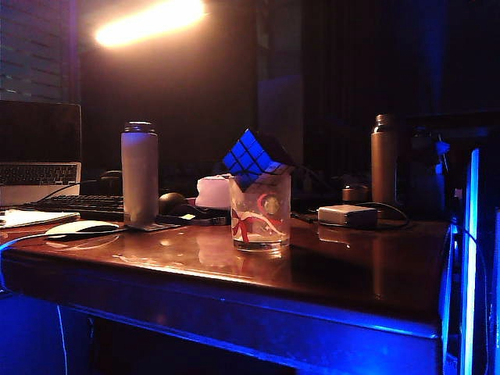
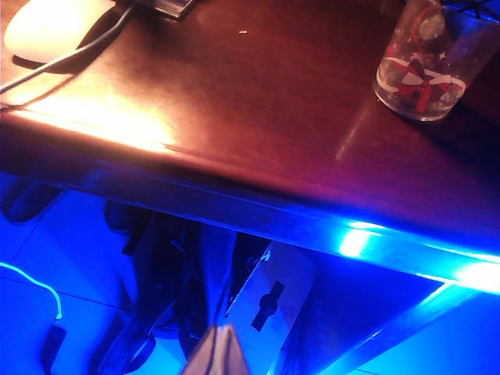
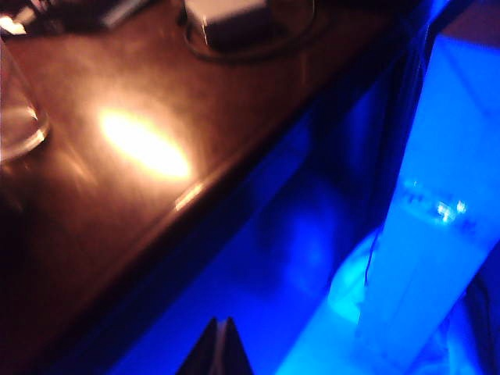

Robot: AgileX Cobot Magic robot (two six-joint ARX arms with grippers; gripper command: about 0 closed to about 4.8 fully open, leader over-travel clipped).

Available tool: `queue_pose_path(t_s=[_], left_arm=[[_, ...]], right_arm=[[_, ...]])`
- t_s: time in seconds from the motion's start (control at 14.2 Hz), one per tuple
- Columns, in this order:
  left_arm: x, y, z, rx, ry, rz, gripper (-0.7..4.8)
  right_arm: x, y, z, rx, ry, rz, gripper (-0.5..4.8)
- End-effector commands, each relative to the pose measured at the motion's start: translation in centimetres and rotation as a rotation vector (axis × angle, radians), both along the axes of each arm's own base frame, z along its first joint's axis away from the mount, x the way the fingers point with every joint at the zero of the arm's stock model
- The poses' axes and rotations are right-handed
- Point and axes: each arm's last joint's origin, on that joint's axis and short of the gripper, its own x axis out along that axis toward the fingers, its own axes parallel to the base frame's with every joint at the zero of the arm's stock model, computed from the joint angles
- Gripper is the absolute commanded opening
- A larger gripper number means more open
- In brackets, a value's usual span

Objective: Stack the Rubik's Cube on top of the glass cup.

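A: Sitting tilted, the small blue-and-whitish Rubik's Cube with black grid lines rests on the rim of the short clear glass cup printed with red and white ribbon, one corner dipping into the mouth. I judge the stacking done but not flat.

B: What could upset it?

A: A knock to the dark reddish wooden counter, or a jolt from an arm, might tip the cube off the rim or rock the cup. The cup stands toward the middle of the counter, back from the front edge.

B: And the grippers?

A: The left gripper hangs in front of the counter's edge, jaws pressed together and empty. The right gripper is also off the counter, beyond its front-right edge, jaws pressed together, holding nothing.

B: Room to move?

A: Open counter lies in front of the cup. A tall grey cylindrical bottle stands well to its left, a small white box with a cable to its right, and a brown bottle further back. A white mouse sits near the left edge.
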Motion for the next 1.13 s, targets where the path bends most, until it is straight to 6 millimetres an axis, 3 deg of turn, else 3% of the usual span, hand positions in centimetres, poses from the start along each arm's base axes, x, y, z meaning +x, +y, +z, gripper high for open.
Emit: queue_pose_path(t_s=[0.07,0.7,1.13], left_arm=[[0.1,0.0,0.2,0.001,-0.017,-0.002,-0.02],[-2.3,0.4,2.6,-0.042,-0.311,-0.001,-0.02],[-2.6,1.0,2.8,-0.036,-0.348,0.068,-0.02]], right_arm=[[0.1,0.0,-0.8,0.005,0.011,0.000,0.00],[0.1,0.0,-0.9,-0.054,0.005,0.020,0.00],[0.1,0.0,-0.9,-0.068,0.001,0.025,0.00]])
